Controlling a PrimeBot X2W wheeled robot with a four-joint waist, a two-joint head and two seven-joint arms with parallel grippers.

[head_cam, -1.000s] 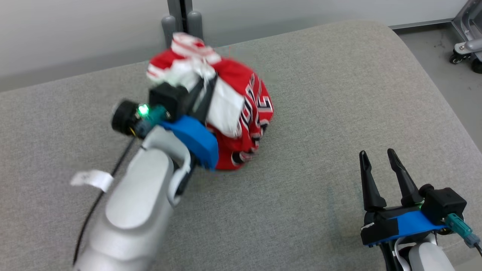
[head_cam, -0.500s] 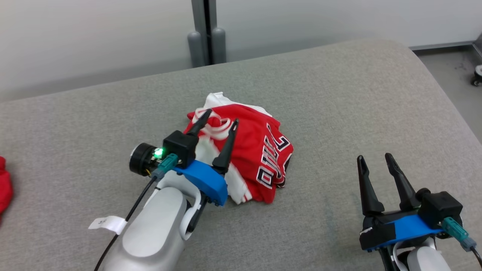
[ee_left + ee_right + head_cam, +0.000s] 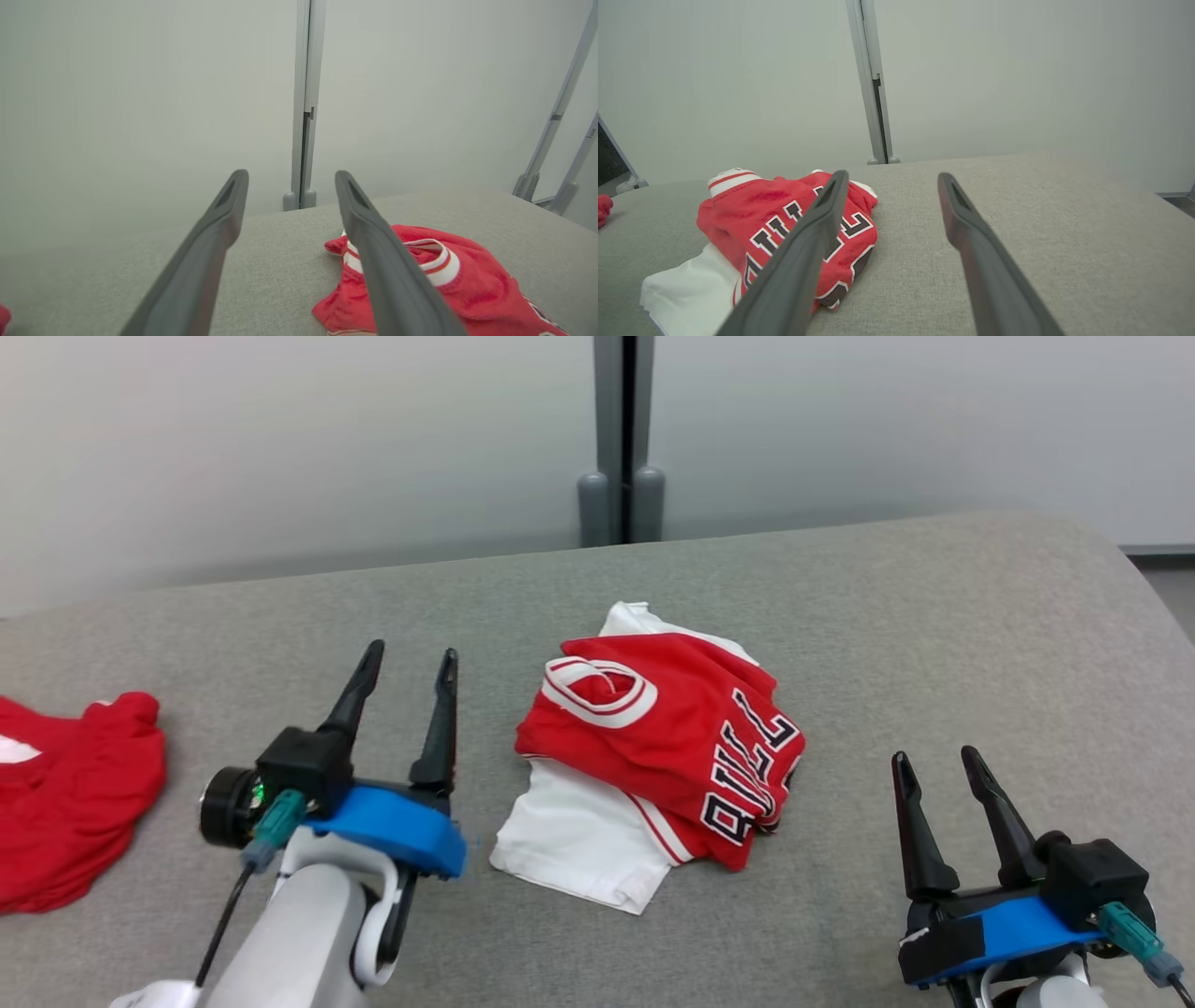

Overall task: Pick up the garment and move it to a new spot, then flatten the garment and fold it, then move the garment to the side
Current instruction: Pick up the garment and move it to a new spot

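A red and white jersey garment (image 3: 653, 747) with dark lettering lies crumpled in a heap at the middle of the grey padded surface (image 3: 887, 644). Its white underside sticks out toward the front left. My left gripper (image 3: 409, 658) stands open to the left of the heap, apart from it, with nothing between its fingers. In the left wrist view the garment (image 3: 448, 289) lies at the lower right behind the right finger (image 3: 373, 242). My right gripper (image 3: 932, 758) is open and empty at the front right. The right wrist view has the garment (image 3: 770, 219) at its left.
Another red cloth (image 3: 65, 793) lies at the left edge of the surface. A pale wall with a grey post (image 3: 621, 439) stands behind the far edge. The surface's rounded right corner drops off to the floor (image 3: 1178, 597).
The left gripper opened and let the garment drop onto the surface, then drew back to the left of it. The camera swung left. The right gripper stayed open.
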